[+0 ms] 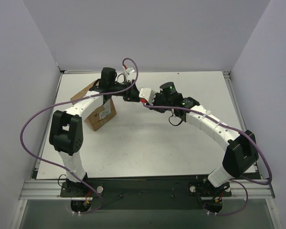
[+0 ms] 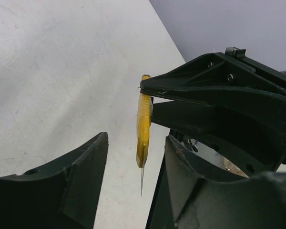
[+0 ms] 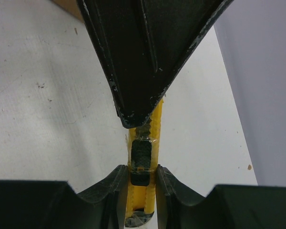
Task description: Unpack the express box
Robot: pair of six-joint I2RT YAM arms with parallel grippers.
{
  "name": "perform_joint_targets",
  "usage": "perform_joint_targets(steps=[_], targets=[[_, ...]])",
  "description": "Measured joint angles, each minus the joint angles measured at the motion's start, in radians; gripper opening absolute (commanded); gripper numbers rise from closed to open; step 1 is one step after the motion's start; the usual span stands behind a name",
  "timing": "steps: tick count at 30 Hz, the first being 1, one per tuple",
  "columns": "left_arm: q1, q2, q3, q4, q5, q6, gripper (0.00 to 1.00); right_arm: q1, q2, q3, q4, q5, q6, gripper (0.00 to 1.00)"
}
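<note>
Express box: the express box [image 1: 93, 121] sits on the left of the table [image 1: 148, 143], nearest the arm bases of anything in play. Its white label [image 1: 104, 113] faces the overhead camera. My left forearm crosses over it, so I cannot tell whether the flaps are taped or loose.

Right gripper: the right gripper [image 3: 142, 175] is clamped on the yellow utility knife [image 2: 144, 125], with its fingertips pinching the body just below the black slider [image 3: 141, 155]. That grip looks square and firm.

Blade: a thin blade [image 2: 142, 183] shows past the yellow body, pointing in between the left gripper's open fingers and clear of the table.

Left gripper: the left gripper [image 2: 137, 139] has its jaws apart, with the knife standing between them. From my left wrist camera neither pad touches the knife. From the right wrist camera, one left finger [image 3: 143, 71] overlaps the knife above the slider, but I cannot tell if it makes contact.

Step in hand: I read this as passing the knife from right to left, off to the right of the box and a little beyond it.

How I'd do it well: I would centre the yellow body between the left pads and grip the handle, well off the blade. The right should hold firm until the left has a solid pinch, and only then let go.

Risk: if the grip lands off centre, the knife may twist or drop when the right releases.
</note>
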Motion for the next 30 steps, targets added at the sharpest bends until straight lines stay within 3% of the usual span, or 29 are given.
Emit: perform_joint_targets(steps=[6,14,18,21,22,23,26,30], targets=[[-0.006,0.018,0.001,0.003,0.02,0.005,0.38,0.0,0.004,0.006,-0.001,0.0,0.003,0.0],[-0.008,0.036,0.001,0.038,0.054,-0.013,0.29,0.002,0.017,0.015,-0.001,-0.008,0.012,0.0],[-0.008,0.049,0.003,0.086,0.076,-0.046,0.04,0.005,0.017,0.016,0.0,-0.008,0.015,0.0],[-0.008,0.061,0.003,0.137,0.1,-0.072,0.0,0.004,0.018,0.023,-0.002,-0.003,0.019,0.0],[-0.008,0.062,0.003,0.147,0.1,-0.079,0.0,0.004,0.018,0.025,-0.002,0.0,0.02,0.05],[-0.007,0.063,0.003,0.157,0.103,-0.087,0.0,0.003,0.018,0.027,-0.003,0.002,0.021,0.25],[-0.003,0.064,0.003,0.194,0.114,-0.117,0.0,-0.008,0.018,0.048,-0.014,-0.003,0.048,0.56],[0.003,0.063,-0.003,0.341,0.147,-0.2,0.0,-0.102,0.066,0.255,-0.167,-0.165,0.25,0.63]])
